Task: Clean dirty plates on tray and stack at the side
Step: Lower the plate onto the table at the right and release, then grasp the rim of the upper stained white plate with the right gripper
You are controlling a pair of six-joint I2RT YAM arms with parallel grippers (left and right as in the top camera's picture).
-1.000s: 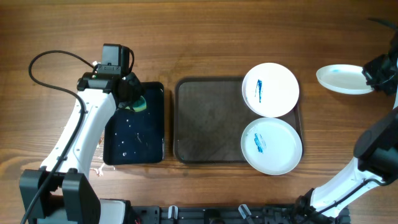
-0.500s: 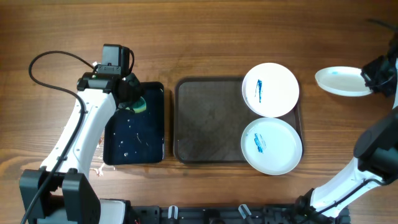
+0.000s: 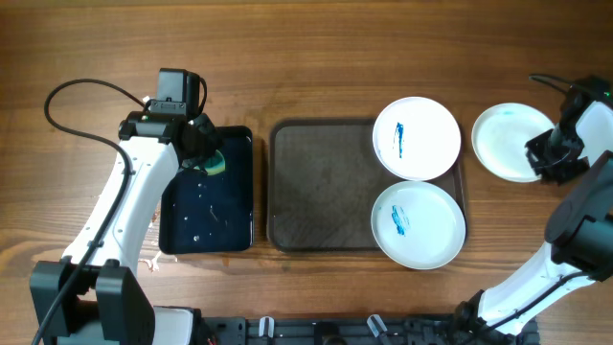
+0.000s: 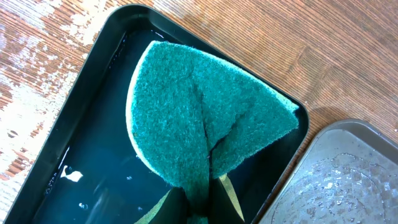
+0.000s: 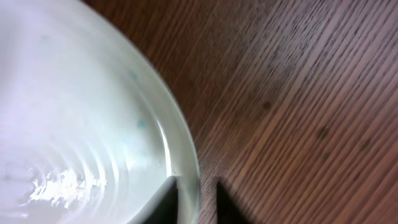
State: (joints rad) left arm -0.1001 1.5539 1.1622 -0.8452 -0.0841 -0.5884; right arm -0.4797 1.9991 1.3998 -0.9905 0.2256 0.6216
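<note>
Two white plates with blue smears (image 3: 417,138) (image 3: 418,225) lie on the right end of the dark grey-brown tray (image 3: 316,187). A third white plate (image 3: 506,142), faintly bluish, lies flat on the wood to the right of the tray. My right gripper (image 3: 548,156) stands at its right rim. In the right wrist view this plate (image 5: 74,124) has its rim between my right gripper's (image 5: 196,188) jaws, and a gap of wood shows beside the outer finger (image 5: 219,193). My left gripper (image 4: 200,208) is shut on a folded green sponge (image 4: 205,118) over the black tray (image 3: 206,216).
The glossy black tray (image 4: 81,162) holds shallow water and sits just left of the grey tray (image 4: 348,174). A black cable (image 3: 67,96) loops over the table at the far left. Both arm bases stand at the near edge.
My right gripper has brought the third plate down and to the left, from raised at the far right edge to flat on the table, and its jaws have loosened. The left arm has not moved.
</note>
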